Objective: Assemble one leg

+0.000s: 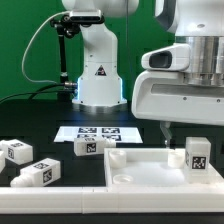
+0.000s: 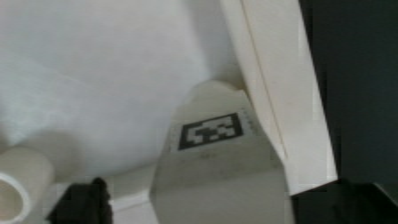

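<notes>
Currently nearest the exterior camera: the tray (image 1: 140, 172), the big flat white rimmed piece, lying on the black table (image 1: 40, 120), with what looks like a round socket boss near one corner; the leg (image 1: 196, 155) stands upright at the tray's corner on the exterior view's right, tag facing the camera; the gripper (image 1: 178, 137) hangs just above and beside it, one dark finger (image 1: 166, 132) visible at the leg's side; I can't tell whether the jaws are clamped on the leg or slack, since neither view shows both pads clearly; wrist view shows the leg (image 2: 217, 160) end-on between the tray floor and the tray's rim wall (image 2: 285, 100), tag up, with a dark fingertip (image 2: 82, 200) alongside and a round white boss (image 2: 22, 175) nearby; my read: the leg is standing vertical and tucked into the corner so it lines up with the corner mount, ready for seating or screwing in; the leg itself is a small white oblong block, square black-and-white fiducial on one face, clean edges; three spare legs (image 1: 32, 172) lie loose on the table toward the exterior view's left, well apart from the tray; behind the tray sits the marker board (image 1: 88, 133), flat, carrying only tags; farthest back, the arm base (image 1: 98, 70) with cables, against a green backdrop.
</notes>
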Robot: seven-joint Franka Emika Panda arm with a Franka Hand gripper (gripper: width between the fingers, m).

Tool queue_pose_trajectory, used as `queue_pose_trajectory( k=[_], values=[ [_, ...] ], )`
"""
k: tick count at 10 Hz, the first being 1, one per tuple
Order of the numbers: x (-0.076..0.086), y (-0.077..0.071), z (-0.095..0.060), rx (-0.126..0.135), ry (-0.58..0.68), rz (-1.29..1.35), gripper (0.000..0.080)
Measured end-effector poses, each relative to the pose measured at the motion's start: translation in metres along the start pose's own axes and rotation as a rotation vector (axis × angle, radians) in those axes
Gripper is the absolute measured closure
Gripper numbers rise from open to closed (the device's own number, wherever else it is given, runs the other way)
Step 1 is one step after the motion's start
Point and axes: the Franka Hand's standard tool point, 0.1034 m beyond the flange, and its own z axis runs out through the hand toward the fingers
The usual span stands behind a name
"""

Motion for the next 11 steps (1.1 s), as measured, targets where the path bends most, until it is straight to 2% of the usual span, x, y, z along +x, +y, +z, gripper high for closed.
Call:
queue_pose_trajectory(
  k=[1, 2, 3, 5, 11],
  values=[
    [0.0000, -0.0001, 0.0000, 0.000, 0.000, 0.041, 0.0359],
    [-0.0001, -0.0002, 0.0001, 0.001, 0.000, 0.126, 0.0359],
    [-0.0001, -0.0002, 0.0001, 0.001, 0.000, 0.187, 0.0516],
    [0.0006, 0.0000, 0.0004, 0.001, 0.001, 0.331, 0.0515],
    [0.0005, 0.0000, 0.0006, 0.003, -0.001, 1.156, 0.0514]
  ],
)
